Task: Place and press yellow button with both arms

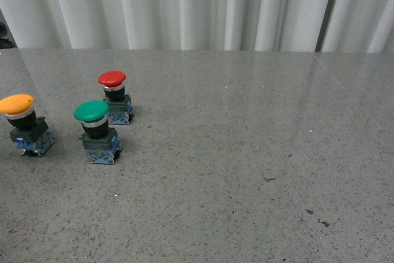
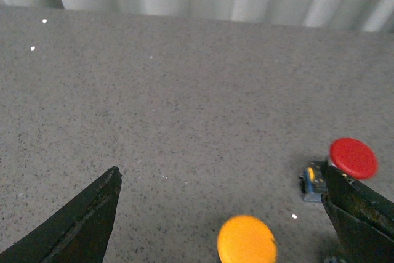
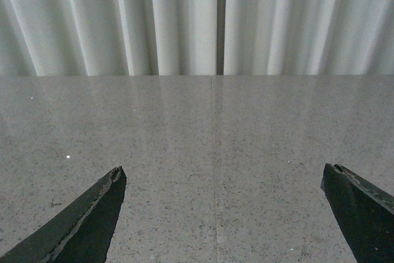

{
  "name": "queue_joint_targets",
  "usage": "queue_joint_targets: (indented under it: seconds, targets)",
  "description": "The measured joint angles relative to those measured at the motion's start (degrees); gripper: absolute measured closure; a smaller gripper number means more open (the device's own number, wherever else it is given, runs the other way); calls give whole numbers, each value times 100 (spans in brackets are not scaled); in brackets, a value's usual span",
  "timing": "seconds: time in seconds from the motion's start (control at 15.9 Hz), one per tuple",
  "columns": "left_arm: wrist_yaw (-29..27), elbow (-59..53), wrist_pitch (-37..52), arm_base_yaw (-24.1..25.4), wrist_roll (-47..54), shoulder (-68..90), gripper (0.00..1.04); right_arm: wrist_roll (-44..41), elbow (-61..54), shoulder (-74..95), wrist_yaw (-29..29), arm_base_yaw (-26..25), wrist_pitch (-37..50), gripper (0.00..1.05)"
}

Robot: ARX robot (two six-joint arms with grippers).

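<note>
Front view
- Worktop [image 1: 246, 152]: grey speckled stone surface, with a pleated white curtain [image 1: 184, 4] hanging behind its far edge.
- Yellow button [image 1: 26, 125]: upright on the worktop at the far left, orange-yellow cap uppermost, black body on a blue-marked base.
- Green button [image 1: 97, 130]: upright, near the yellow button on its right and apart from it.
- Red button [image 1: 115, 98]: upright, just behind the green button, their bases close together; whether they touch cannot be told.

Left wrist view
- Left claw [image 2: 221, 177]: the two black fingers [image 2: 80, 226] stand wide apart with nothing gripped.
- Yellow button [image 2: 246, 239]: cap seen from above, lying between the two fingers and touching neither.
- Red button [image 2: 352, 158]: beside one finger, which hides part of its base.
- Worktop [image 2: 154, 103]: bare speckled surface ahead of the claw, running up to the curtain.

Right wrist view
- Right claw [image 3: 221, 173]: fingers [image 3: 86, 226] spread wide, holding nothing.
- Worktop [image 3: 215, 127]: a thin seam runs straight away from the claw toward the curtain [image 3: 184, 16].
</note>
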Motion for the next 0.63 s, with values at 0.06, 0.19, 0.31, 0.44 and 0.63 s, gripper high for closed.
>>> queue_joint_targets:
  seconds: [0.06,0.19,0.31,0.44,0.63]
  targets:
    - [-122,345,-146,-13,-17,490,7,0,0,0,0,0,-2,7]
    - [-192,479,-271,-42,-55,907,7,0,0,0,0,0,0,7]
    - [-199,496,-435,-83,-83,1231,7,0,0,0,0,0,0,7]
    - [-243,549,-503,-111,-144,1388,7,0,0,0,0,0,-2,7]
    - [7,570,-538,-245,-114,1478,7,0,0,0,0,0,0,7]
